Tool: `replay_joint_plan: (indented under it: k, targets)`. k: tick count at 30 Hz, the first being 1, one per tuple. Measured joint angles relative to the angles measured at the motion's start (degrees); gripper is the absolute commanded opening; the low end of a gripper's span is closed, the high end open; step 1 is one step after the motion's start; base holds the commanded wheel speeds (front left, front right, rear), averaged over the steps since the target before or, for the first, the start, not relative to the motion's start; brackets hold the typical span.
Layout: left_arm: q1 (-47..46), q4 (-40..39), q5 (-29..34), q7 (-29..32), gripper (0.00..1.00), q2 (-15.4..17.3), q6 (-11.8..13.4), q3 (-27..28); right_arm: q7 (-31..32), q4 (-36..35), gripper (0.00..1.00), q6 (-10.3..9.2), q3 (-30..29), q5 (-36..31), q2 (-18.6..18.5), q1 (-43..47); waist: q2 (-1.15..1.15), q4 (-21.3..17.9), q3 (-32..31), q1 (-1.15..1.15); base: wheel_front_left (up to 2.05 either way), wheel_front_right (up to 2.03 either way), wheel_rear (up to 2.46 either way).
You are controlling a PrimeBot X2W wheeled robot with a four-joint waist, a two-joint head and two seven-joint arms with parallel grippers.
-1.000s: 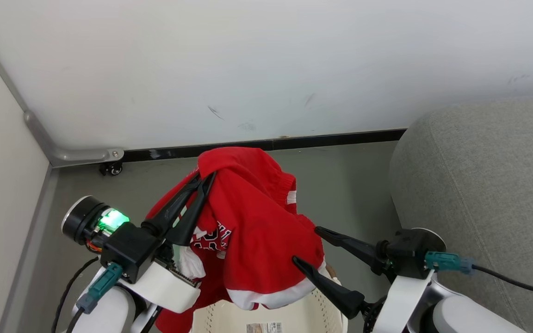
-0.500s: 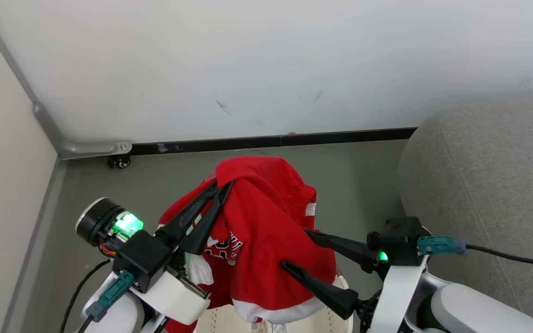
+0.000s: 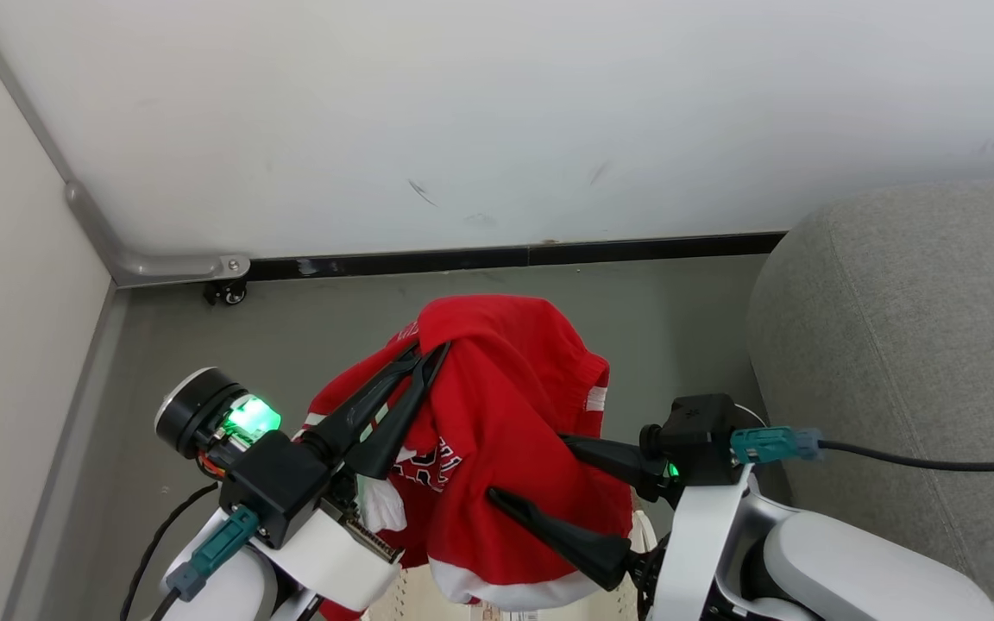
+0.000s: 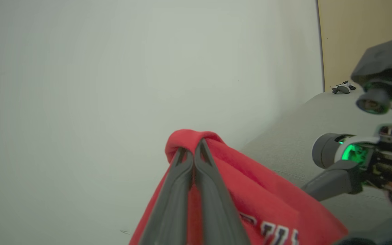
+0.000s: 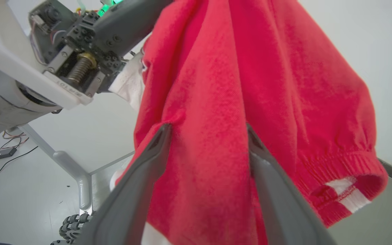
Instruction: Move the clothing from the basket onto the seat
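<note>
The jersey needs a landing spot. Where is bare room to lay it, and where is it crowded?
Free: the seat, its near end bare below the wall; the floor between baseboard and basket, bar a corner caster. Crowded: above the basket, where the left pincer grips the clothing and the open right pincer straddles its folds.

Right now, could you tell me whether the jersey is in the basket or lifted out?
Lifted out: the left gripper, shut on the jersey, holds it above the basket; its lowest folds are hidden.

The grey floor (image 3: 307, 345) carries the seat (image 3: 920, 345) and the basket (image 3: 411, 599).
</note>
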Motion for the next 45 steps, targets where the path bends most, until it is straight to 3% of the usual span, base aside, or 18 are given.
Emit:
replay_joint_plan:
  k: [2, 5, 6, 7, 17, 28, 30, 32, 34, 45]
  targets:
    - [0.0, -0.1, -0.1, 0.0, 0.0, 0.0, 0.0, -0.3, -0.4, 0.7, 0.52, 0.0, 0.8, 0.0, 0.5, -0.7, 0.0, 0.1, 0.1, 0.0, 0.0, 0.0, 0.0]
    - [-0.1, -0.1, -0.8, 0.1, 0.0, 0.1, 0.0, -0.7, -1.0, 1.8, 0.28, 0.0, 2.2, 0.0, 1.2, -1.7, 0.0, 0.2, 0.3, 0.0, 0.0, 0.0, 0.0]
    - [-0.1, -0.1, -1.1, 0.1, 0.0, 0.1, 0.0, -0.7, -1.0, 2.2, 0.09, 0.0, 2.6, 0.0, 1.4, -1.9, 0.0, 0.2, 0.3, 0.0, 0.0, 0.0, 0.0]
    - [-0.1, -0.1, -1.1, 0.1, 0.0, 0.2, 0.0, -0.7, -1.3, 2.6, 0.0, 0.0, 2.9, 0.0, 1.5, -2.2, 0.0, 0.2, 0.4, 0.0, 0.0, 0.0, 0.0]
    - [-0.1, 1.6, -3.1, 0.2, 0.0, 1.1, 0.0, 0.7, -4.9, 5.4, 0.0, 0.0, 3.6, 0.2, 1.4, -3.6, 0.0, -0.4, 0.8, 0.0, 0.0, 0.0, 0.0]
    - [0.4, 4.1, -5.0, 1.2, 0.02, 1.6, 0.0, 0.1, -10.5, 8.1, 0.0, 0.0, -0.7, 1.9, -0.9, -3.6, 0.0, -1.9, 0.9, 0.0, 0.0, 0.0, 0.0]
    - [0.4, 4.1, -5.1, 1.2, 0.43, 1.6, 0.0, -0.5, -11.3, 8.4, 0.0, 0.0, -1.3, 2.1, -1.2, -3.6, 0.0, -2.2, 0.9, 0.0, 0.0, 0.0, 0.0]
    - [0.4, 4.2, -6.0, 1.4, 0.57, 1.6, 0.0, -1.0, -12.1, 8.6, 0.0, 0.0, -1.8, 2.3, -1.5, -3.6, 0.0, -2.4, 0.9, 0.0, 0.0, 0.0, 0.0]
    - [0.4, 4.3, -6.6, 1.4, 0.99, 1.7, 0.0, -1.4, -12.9, 9.0, 0.0, 0.0, -2.4, 2.5, -1.8, -3.6, 0.0, -2.7, 0.9, 0.0, 0.0, 0.0, 0.0]
    - [0.7, 4.4, -9.1, 1.4, 1.0, 2.6, 0.0, -5.4, -15.6, 10.5, 0.0, 0.0, -4.5, 3.1, -3.7, -3.5, 0.0, -4.1, 0.6, 0.0, 0.0, 0.0, 0.0]
